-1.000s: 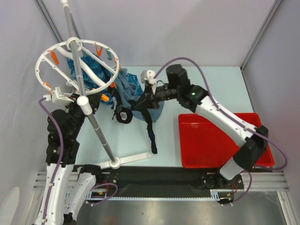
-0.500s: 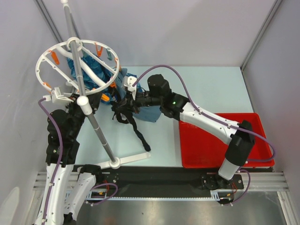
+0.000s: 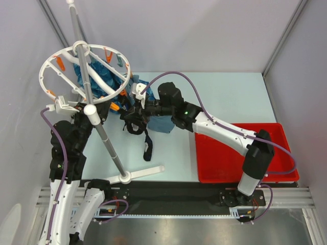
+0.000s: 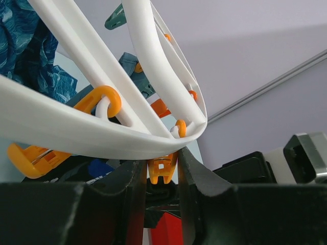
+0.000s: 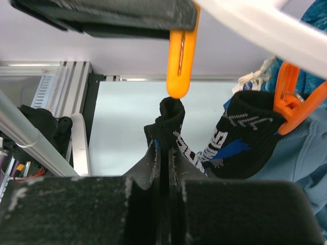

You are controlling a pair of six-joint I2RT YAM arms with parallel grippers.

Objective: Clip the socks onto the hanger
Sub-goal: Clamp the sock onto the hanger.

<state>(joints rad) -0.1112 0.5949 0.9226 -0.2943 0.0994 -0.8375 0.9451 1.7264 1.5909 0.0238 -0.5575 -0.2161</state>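
Clipping done so far: one clipped sock (image 5: pixel 245 132) hangs from the hanger (image 4: pixel 153 66), its folded edge caught in a second orange clip (image 5: pixel 290 99).
Left to do: the held sock (image 5: pixel 171 120) is not yet inside any clip. Its cuff has to go into a mouth, and then both arms must let go. I cannot tell whether more socks wait elsewhere.
Step in hand: by my judgement, offering the cuff up to the orange clip (image 5: pixel 180 56), so the job looks roughly half done.
Right gripper (image 5: pixel 164 168): fingers pinched tight on the held sock, just below its cuff.
Left gripper (image 4: pixel 162 171): fingers pressed against both sides of the orange clip, right under the hanger's white rim. The right wrist view shows only a thin slit at the clip's lower end, so the mouth does not look properly parted.
Where the held sock is: its bunched tip touches the orange clip's lower end from beneath. In the top view the rest dangles slack from the right gripper above the table.
How it looks: black knit, limp and narrow, with white marks and a touch of blue near the cuff. The clipped sock beside it matches.
Nearby: blue patterned cloths (image 3: pixel 94 76) hang on the hanger's far side.
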